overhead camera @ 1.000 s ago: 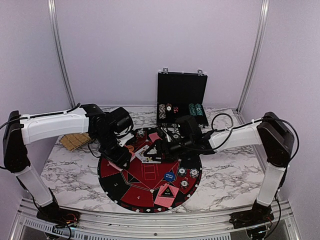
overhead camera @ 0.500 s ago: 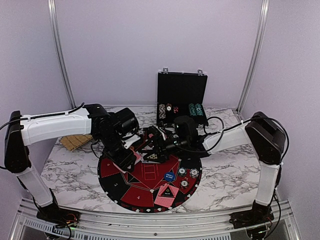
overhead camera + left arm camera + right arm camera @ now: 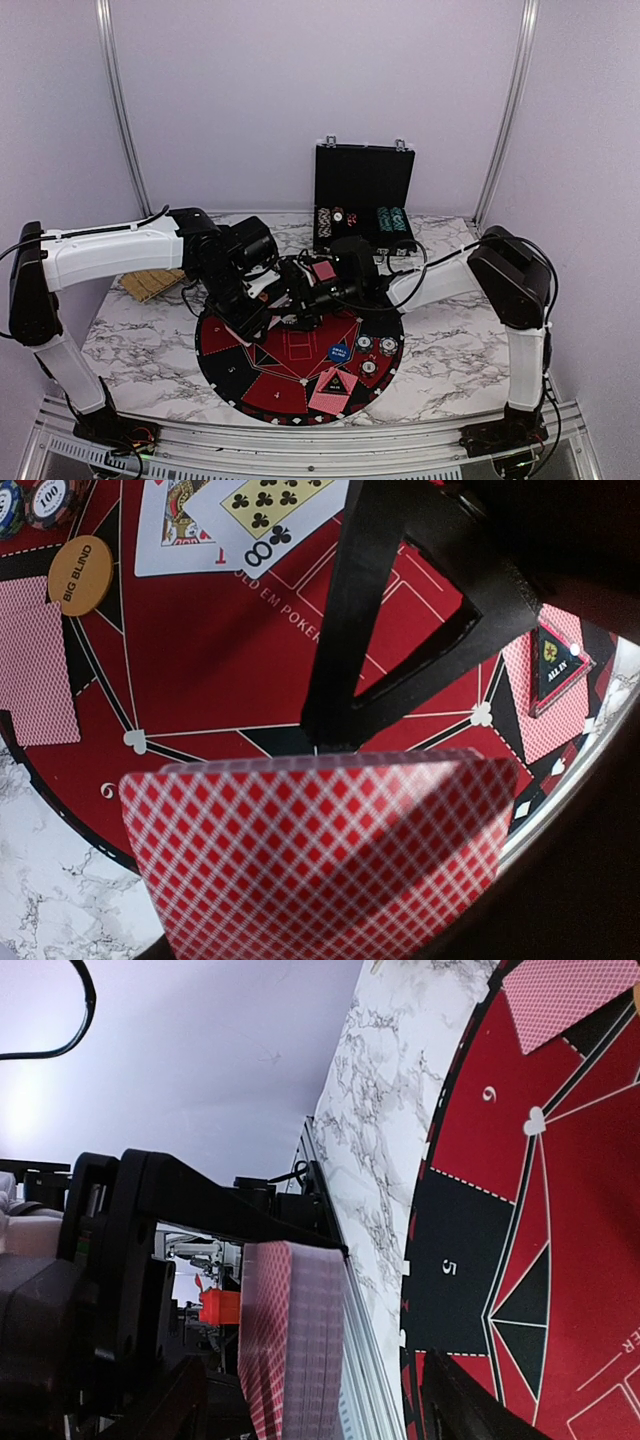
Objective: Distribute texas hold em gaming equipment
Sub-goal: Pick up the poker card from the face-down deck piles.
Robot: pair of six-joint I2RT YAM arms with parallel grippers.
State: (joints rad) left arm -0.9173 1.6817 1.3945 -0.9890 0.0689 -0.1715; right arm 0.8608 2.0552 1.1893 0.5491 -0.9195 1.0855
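The left gripper (image 3: pixel 252 312) grips a deck of red-backed cards (image 3: pixel 320 865) over the mat's (image 3: pixel 230 680) left edge, its fingers hidden. The right gripper (image 3: pixel 318 1407) gapes wide astride the deck, contact unclear; two face-up cards (image 3: pixel 270 510) are cut off.

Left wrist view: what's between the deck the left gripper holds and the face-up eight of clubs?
A black finger of the right gripper crosses that stretch, over bare red mat; the left wrist view shows it.
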